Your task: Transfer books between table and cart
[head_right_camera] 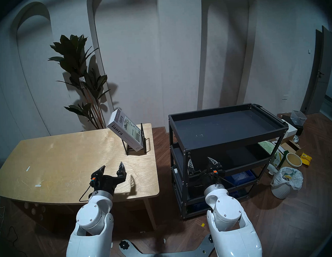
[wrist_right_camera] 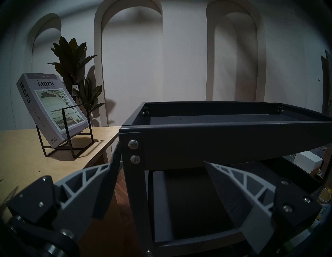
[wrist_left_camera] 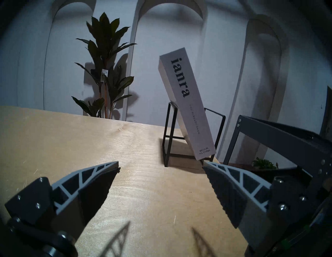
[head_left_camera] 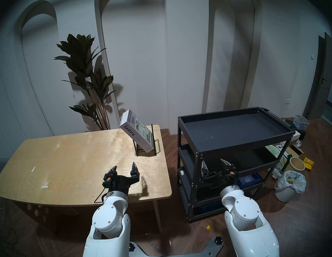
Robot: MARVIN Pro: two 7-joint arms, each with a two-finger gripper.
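Note:
A thick white-grey book (head_left_camera: pixel 136 132) with black "ianra" lettering leans tilted to the left in a black wire stand (head_left_camera: pixel 147 145) at the far right corner of the plywood table (head_left_camera: pixel 67 159). It also shows in the left wrist view (wrist_left_camera: pixel 186 105) and the right wrist view (wrist_right_camera: pixel 52 107). My left gripper (head_left_camera: pixel 124 167) is open and empty above the table's near right part, short of the book. My right gripper (head_left_camera: pixel 215 164) is open and empty at the near left corner post of the black cart (head_left_camera: pixel 236 129). The cart's top tray is bare.
A tall potted plant (head_left_camera: pixel 87 75) stands behind the table. The wire stand's uprights (wrist_left_camera: pixel 168 136) flank the book. To the right of the cart lie a white bin with a bag (head_left_camera: pixel 288 184), a round tub (head_left_camera: pixel 297 163) and boxes. A narrow floor gap separates table and cart.

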